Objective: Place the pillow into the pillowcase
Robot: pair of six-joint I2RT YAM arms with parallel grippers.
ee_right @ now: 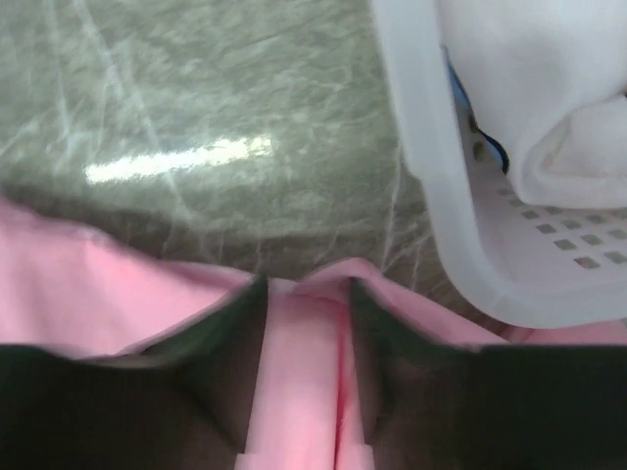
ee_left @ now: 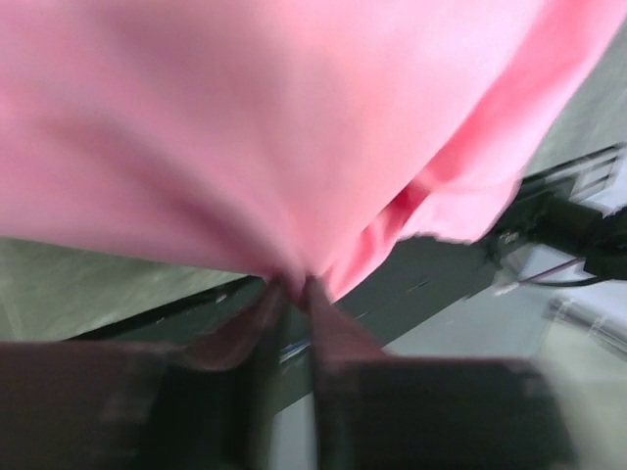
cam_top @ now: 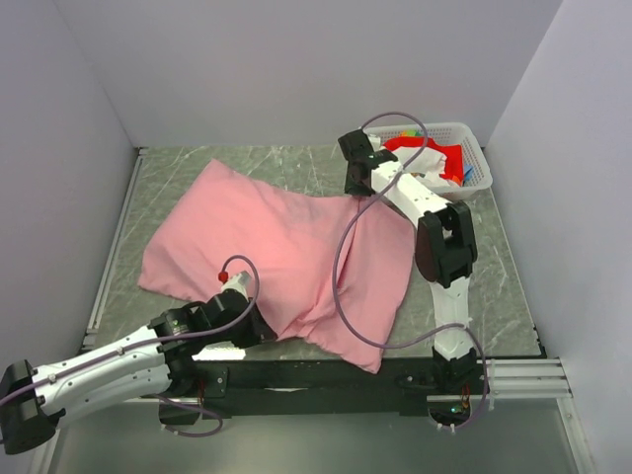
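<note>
Across the middle of the grey marbled table [cam_top: 163,183]: the pink pillowcase [cam_top: 276,237], spread wide and wrinkled, plump through its centre, one corner hanging over the black rail [cam_top: 316,375] at the near edge.

At that near edge, left of centre: the left gripper [ee_left: 292,286], low against the cloth. Jaws all but closed, a gathered fold of the pillowcase nipped between the fingertips. From the wrist view, pink fabric fanning up and away from the pinch and filling most of the picture, blurred, with a strip of table and the dark rail below it.

At the far right corner of the pillowcase: the right gripper [ee_right: 306,284], pointed down at the cloth's edge. Jaws partly open, fingers [ee_right: 245,323] clearly apart. A band of pink fabric in the gap between them and more to either side. Cannot tell whether pressed by either finger; not clamped.

Just beside that gripper, toward the far right corner of the table: a white perforated plastic basket [cam_top: 481,158], holding red cloth [cam_top: 434,153] and, seen from the right wrist, folded white cloth [ee_right: 549,98]. Basket near the pillowcase corner, apart from it in the overhead view.

Draped over the right half of the pillowcase: a looping purple cable [cam_top: 341,286] from the right arm.
</note>
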